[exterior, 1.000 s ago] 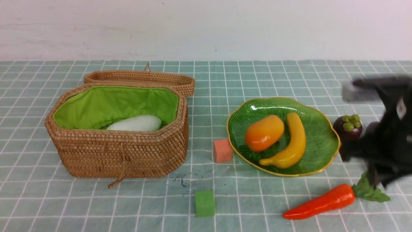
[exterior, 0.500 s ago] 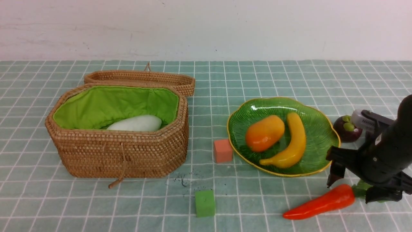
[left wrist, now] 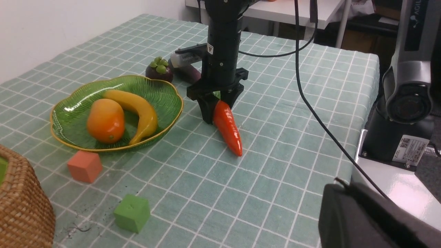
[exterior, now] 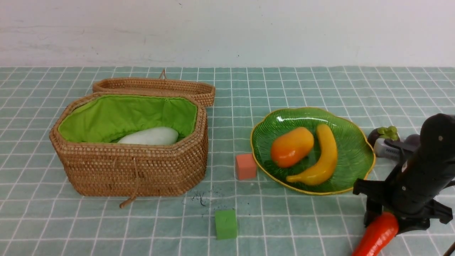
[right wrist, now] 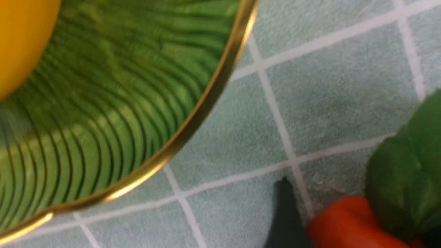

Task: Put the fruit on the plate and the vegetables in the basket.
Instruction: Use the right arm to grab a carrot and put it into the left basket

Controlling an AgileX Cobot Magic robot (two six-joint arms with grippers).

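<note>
"Where is the carrot (exterior: pixel 376 238)?"

"Right of the plate (exterior: pixel 355 142), on the near side. The right gripper (exterior: pixel 389 220) pinches its thick end just under the leaves, and the tip slants down to the checked cloth (exterior: pixel 284 220)."

"And the rest?"

"Mango (exterior: pixel 292 147) and banana (exterior: pixel 325 156) lie side by side on the plate. The mangosteen (exterior: pixel 382 135) sits on the cloth just past the plate's right rim, with the eggplant (left wrist: pixel 188 73) beside it. The radish (exterior: pixel 149 136) lies in the open basket (exterior: pixel 135 170), well to the left."

"The left gripper (left wrist: pixel 372 220)?"

"Only a dark edge shows; the gripper is closed."
</note>
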